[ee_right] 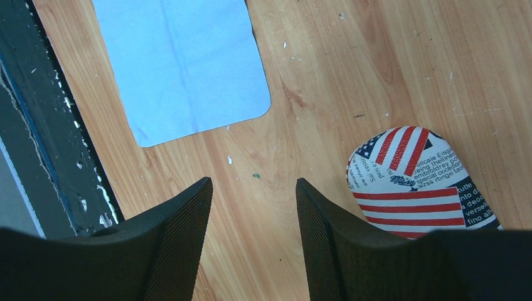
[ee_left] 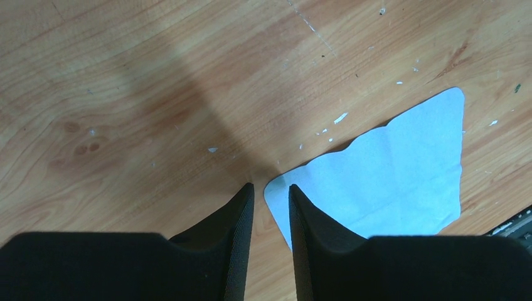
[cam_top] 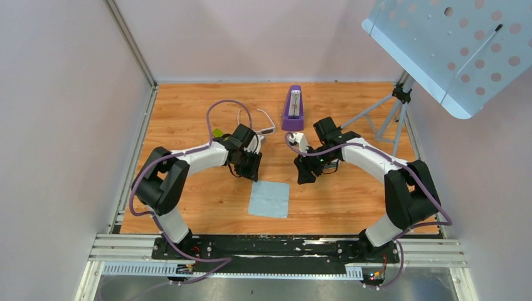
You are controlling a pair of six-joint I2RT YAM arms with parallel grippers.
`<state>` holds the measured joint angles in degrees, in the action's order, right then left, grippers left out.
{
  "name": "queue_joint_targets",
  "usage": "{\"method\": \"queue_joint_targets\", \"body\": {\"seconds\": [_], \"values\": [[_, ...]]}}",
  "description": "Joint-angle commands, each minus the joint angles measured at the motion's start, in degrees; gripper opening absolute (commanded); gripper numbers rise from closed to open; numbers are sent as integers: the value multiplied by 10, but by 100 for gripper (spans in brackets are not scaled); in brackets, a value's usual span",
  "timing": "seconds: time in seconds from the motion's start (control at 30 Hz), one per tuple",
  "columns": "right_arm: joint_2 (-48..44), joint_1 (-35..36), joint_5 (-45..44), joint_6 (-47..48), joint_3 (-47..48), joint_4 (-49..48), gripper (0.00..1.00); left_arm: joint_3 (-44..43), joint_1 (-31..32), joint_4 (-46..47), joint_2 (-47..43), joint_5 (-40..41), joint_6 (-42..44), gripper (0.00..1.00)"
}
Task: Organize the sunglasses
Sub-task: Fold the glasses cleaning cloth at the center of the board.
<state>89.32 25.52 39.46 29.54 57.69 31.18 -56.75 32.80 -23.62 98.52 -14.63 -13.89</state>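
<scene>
The white-framed sunglasses (cam_top: 268, 129) lie on the wooden table just behind my left wrist, thin arms unfolded; neither wrist view shows them. My left gripper (cam_top: 251, 173) (ee_left: 271, 186) hovers low over bare wood at the far corner of the light blue cloth (cam_top: 270, 199) (ee_left: 392, 172). Its jaws stand a narrow gap apart with nothing between them. My right gripper (cam_top: 305, 175) (ee_right: 254, 182) is open and empty over bare wood. The stars-and-stripes case (ee_right: 411, 185) lies just right of its right finger. The cloth (ee_right: 182, 69) lies ahead of it.
A purple metronome (cam_top: 293, 108) stands at the back centre. A music stand's tripod (cam_top: 395, 106) and perforated tray (cam_top: 452, 44) fill the back right. A small green object (cam_top: 217, 132) lies left of the left wrist. The black rail (ee_right: 37, 144) borders the near edge.
</scene>
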Motion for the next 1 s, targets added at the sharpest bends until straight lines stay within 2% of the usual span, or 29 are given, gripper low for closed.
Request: {"method": "queue_joint_targets", "body": {"seconds": [0.0, 0.57, 0.8, 0.97], "values": [[-2, 7, 11, 0, -1, 5, 56, 3, 0, 2, 14, -13, 4, 30], [-14, 7, 6, -1, -5, 5, 56, -6, 55, -65, 36, 127, 25, 24], [-11, 7, 9, 0, -6, 5, 56, -2, 62, -54, 36, 93, 24, 14], [7, 7, 17, 18, -3, 3, 56, 6, 62, -33, 29, 48, 13, 3]]}}
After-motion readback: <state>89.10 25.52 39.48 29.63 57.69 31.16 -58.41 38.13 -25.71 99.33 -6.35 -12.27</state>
